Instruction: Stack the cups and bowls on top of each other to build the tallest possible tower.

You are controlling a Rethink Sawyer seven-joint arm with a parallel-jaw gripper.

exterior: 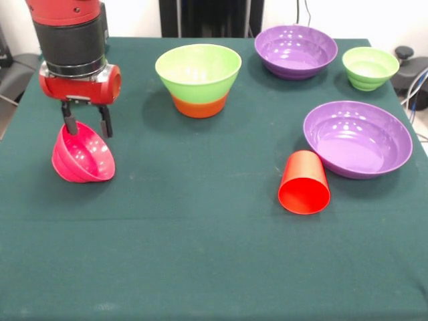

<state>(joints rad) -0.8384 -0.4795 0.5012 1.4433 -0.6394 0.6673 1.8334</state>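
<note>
Front view | my gripper pinching rim of pink bowl, bowl tilted at table left side | tower: green bowl nested in orange, far centre | 2 purple bowls right | small green bowl far right | red cup on its side, just beside near purple bowl

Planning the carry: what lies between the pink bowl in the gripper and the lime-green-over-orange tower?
Front view: only bare green cloth between pink plastic bowl and tower.

Glossy plastic bowls, matt cloth table.
</note>
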